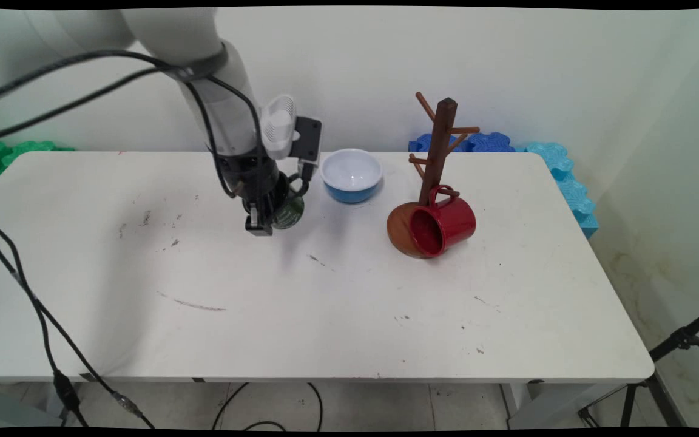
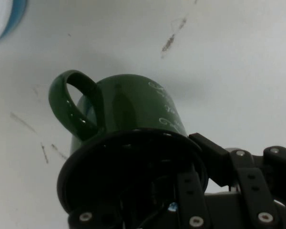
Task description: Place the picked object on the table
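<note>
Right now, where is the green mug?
In the main view the green mug sits in the pincer, left of the blue bowl, near the table's far edge.

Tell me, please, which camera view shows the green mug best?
The hand view: the green mug fills it, showing handle, dark rim and white lettering, with the end effector gripping its rim. In the main view the arm hides most of the mug; only a dark green patch shows.
</note>
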